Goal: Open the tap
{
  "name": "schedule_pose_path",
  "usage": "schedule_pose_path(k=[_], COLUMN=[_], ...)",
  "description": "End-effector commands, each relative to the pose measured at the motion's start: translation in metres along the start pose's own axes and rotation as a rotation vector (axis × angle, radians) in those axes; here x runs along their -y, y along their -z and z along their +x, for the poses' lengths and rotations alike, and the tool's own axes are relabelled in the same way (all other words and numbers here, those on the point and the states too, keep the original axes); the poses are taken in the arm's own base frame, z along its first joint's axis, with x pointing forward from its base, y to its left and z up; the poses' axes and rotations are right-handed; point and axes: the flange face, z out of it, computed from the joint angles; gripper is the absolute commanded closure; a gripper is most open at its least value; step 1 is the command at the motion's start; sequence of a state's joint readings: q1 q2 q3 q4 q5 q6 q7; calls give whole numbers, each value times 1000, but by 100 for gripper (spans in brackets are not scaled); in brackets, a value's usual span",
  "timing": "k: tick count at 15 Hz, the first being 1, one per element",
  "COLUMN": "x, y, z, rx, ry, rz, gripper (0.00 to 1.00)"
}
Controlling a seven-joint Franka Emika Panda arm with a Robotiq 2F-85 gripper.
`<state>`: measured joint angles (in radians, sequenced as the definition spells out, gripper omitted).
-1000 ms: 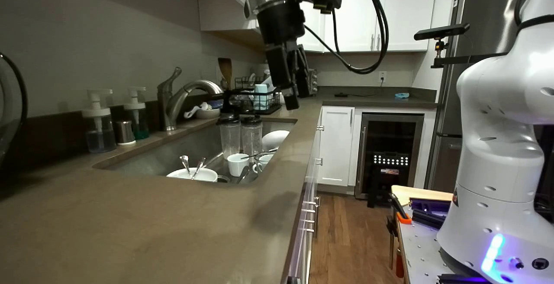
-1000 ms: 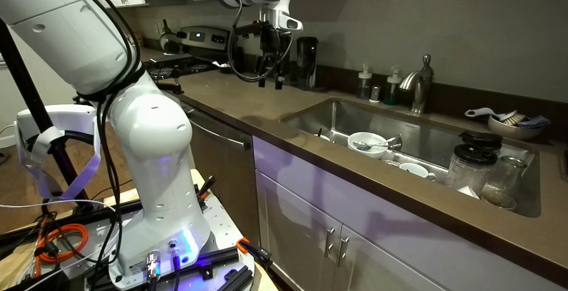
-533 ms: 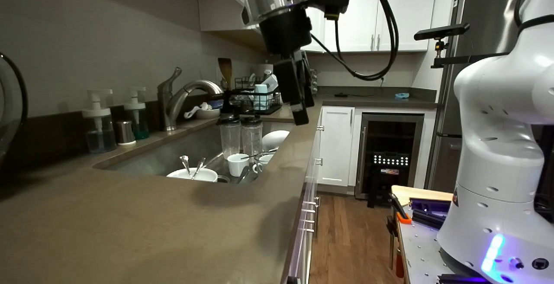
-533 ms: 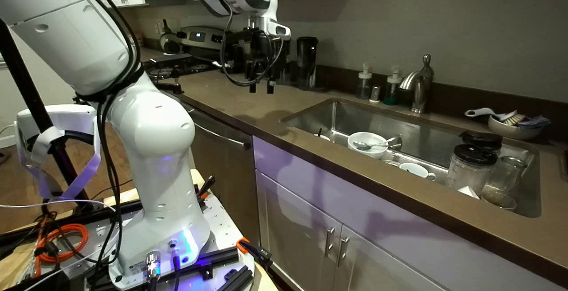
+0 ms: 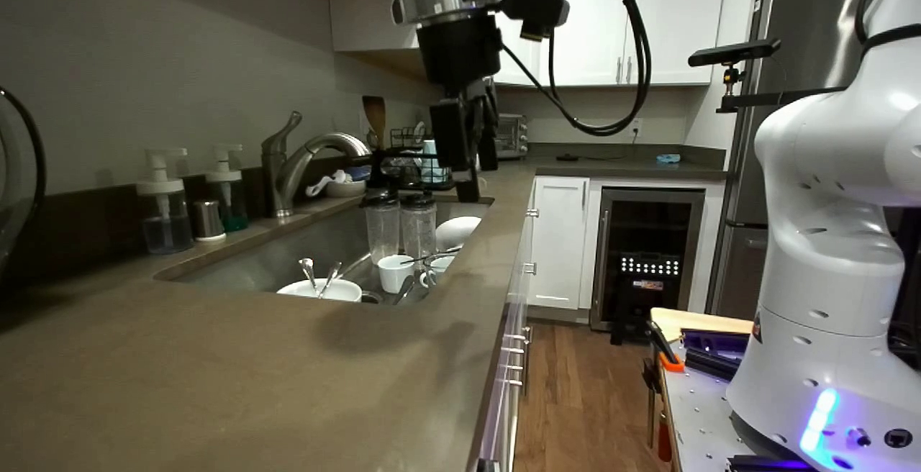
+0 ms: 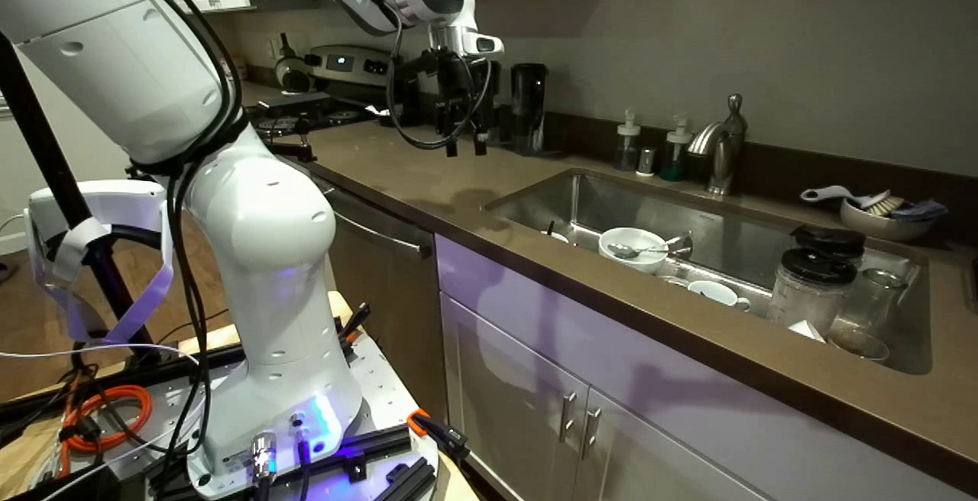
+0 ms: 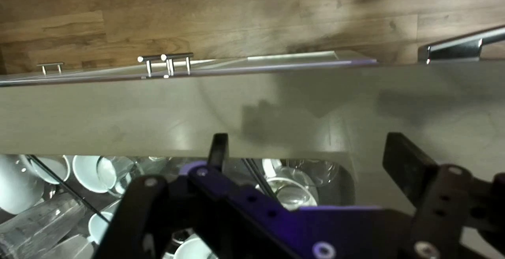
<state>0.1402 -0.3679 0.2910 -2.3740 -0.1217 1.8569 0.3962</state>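
The tap [image 5: 289, 180] is a silver faucet at the back rim of the sink, with an arched spout and an upright lever handle on top. It also shows in an exterior view [image 6: 722, 156], and it is out of view in the wrist view. My gripper [image 5: 478, 175] hangs in the air above the counter near the sink's end, pointing down and apart from the tap. In an exterior view the gripper [image 6: 466, 148] is well to the left of the tap. In the wrist view the gripper's fingers [image 7: 305, 148] are wide apart with nothing between them.
The sink [image 6: 649, 199] holds a white bowl [image 6: 633, 247], cups and clear lidded jars [image 6: 810, 291]. Soap bottles [image 6: 676, 151] and a small metal cup [image 6: 646, 162] stand beside the tap. A bowl with brushes [image 6: 879, 220] sits on its other side. A tall dark container [image 6: 527, 104] stands behind the gripper.
My gripper first moved down and away from the tap's wall, then back toward the wall and slightly up. The tap and the dishes have not moved.
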Motion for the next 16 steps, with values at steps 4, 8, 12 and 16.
schedule_pose_path(k=[4, 8, 12, 16], x=[-51, -73, -84, -93], y=[19, 24, 29, 37], z=[35, 49, 61, 72], rx=[-144, -216, -301, -406], ry=[-167, -196, -209, -222], rz=[15, 47, 81, 105], gripper=[0, 0, 0, 0])
